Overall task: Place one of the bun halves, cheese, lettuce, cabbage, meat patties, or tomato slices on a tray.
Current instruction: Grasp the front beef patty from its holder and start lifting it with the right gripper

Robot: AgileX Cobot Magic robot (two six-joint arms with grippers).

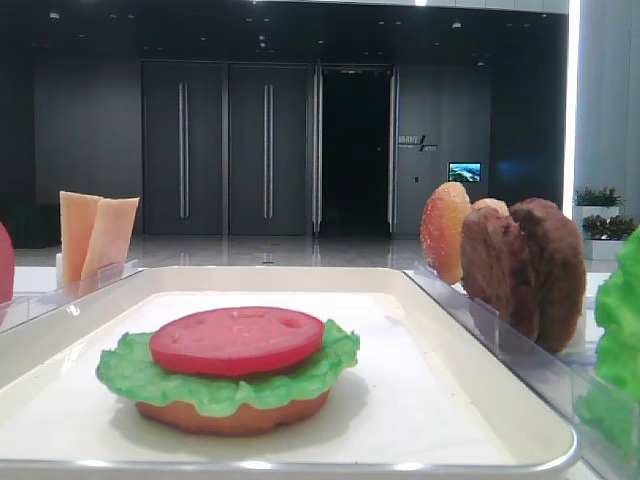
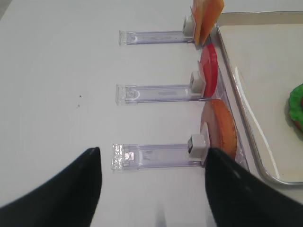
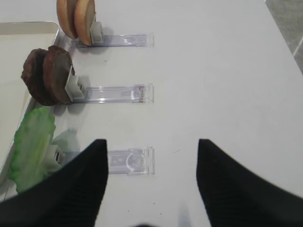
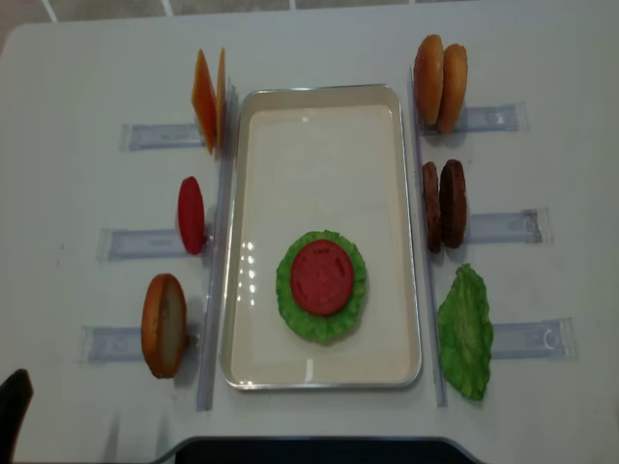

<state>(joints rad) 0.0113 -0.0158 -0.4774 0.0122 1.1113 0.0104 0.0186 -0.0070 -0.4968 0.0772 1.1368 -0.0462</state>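
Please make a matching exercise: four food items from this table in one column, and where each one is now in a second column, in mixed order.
Items:
1. tomato slice
2. meat patties
3. cheese slices
4. loose lettuce leaf

Places:
A. rack left of the tray, far end
B. on the lettuce in the tray
C. right of the tray, near end
D. middle rack right of the tray

Pairs: 1-B, 2-D, 3-A, 4-C

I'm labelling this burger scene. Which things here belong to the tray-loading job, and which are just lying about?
Job:
tray
stack on it: tomato, lettuce, bun
patties
cheese
spare buns
spare tomato
spare lettuce

Lying about:
clear racks
table
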